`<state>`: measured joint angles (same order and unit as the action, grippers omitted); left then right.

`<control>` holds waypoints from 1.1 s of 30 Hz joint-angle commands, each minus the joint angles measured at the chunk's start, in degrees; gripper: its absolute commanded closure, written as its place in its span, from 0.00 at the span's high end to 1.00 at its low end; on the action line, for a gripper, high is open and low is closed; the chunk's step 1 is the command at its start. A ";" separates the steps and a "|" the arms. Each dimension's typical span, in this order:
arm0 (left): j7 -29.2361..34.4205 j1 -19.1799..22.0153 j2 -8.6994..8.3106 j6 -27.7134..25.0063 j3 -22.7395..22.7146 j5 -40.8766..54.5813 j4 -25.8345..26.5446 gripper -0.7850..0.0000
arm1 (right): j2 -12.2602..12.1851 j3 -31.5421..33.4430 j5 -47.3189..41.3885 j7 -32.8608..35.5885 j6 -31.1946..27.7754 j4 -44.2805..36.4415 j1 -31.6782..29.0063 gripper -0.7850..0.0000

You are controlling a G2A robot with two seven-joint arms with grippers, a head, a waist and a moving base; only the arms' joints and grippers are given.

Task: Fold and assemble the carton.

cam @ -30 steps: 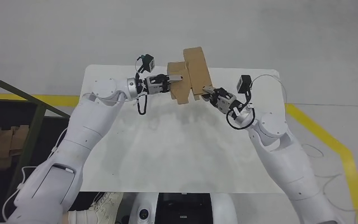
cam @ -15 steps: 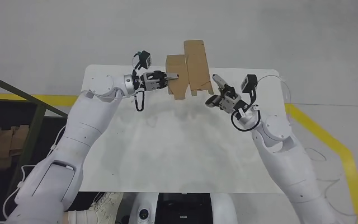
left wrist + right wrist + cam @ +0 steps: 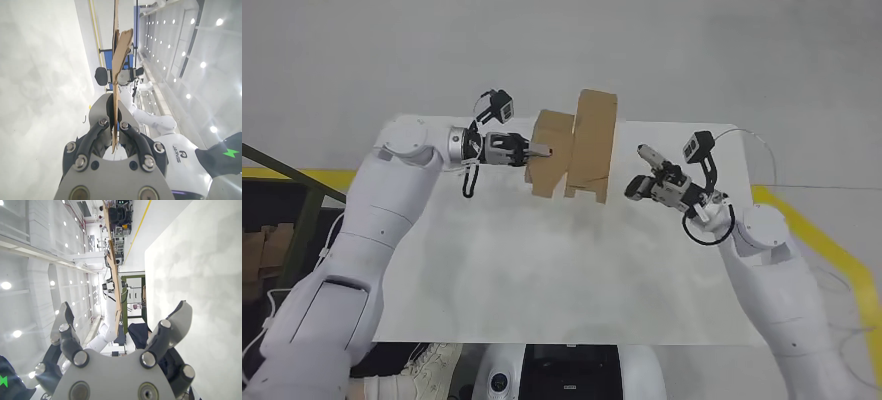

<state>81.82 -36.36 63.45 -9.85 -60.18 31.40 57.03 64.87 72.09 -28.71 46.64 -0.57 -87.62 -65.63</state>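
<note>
Left end effector [image 3: 539, 152] pinches carton [image 3: 582, 140] edge, arm outstretched; right end effector [image 3: 638, 168] spread, near carton, not touching.

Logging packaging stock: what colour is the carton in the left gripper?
The carton is plain brown cardboard, clearest in the top view.

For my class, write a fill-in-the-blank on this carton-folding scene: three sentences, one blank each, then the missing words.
1. The left pincer is ____ on one edge of the flattened carton.
2. The right pincer is ____, with nothing between its fingers, and stands apart from the carton.
3. The carton is held up over the white table by the ____ pincer alone.

Missing words: shut; open; left.
</note>
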 commanded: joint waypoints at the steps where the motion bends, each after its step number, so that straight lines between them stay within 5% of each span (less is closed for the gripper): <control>1: 4.95 0.98 -0.06 -0.16 0.00 0.91 -1.32 0.00 | -0.16 -0.07 0.31 4.45 -0.52 2.45 1.05 1.00; 6: 6.18 1.47 -0.85 -0.92 3.24 1.38 0.05 0.00 | -0.16 -0.31 -2.89 12.83 -3.86 7.06 2.83 1.00; 13: 6.18 2.32 -4.04 -4.36 10.95 2.20 3.21 0.00 | 0.01 -2.49 -3.28 23.50 -10.14 12.08 5.84 1.00; 30: 6.18 8.03 -8.95 -6.43 25.70 12.97 4.90 0.00 | 1.29 -6.99 -4.23 23.85 -18.67 15.61 8.48 1.00; 31: 6.18 8.27 -9.10 -6.43 26.12 13.50 4.93 0.00 | 1.37 -7.21 -4.26 23.54 -18.79 15.82 8.61 0.96; 33: 6.18 8.67 -9.38 -6.43 26.94 14.25 5.01 0.00 | 1.54 -7.69 -4.30 23.00 -19.00 16.14 8.88 0.68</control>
<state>88.00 -27.86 54.19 -16.28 -33.61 45.34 62.00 66.34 64.58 -32.97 69.86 -19.48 -71.61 -56.86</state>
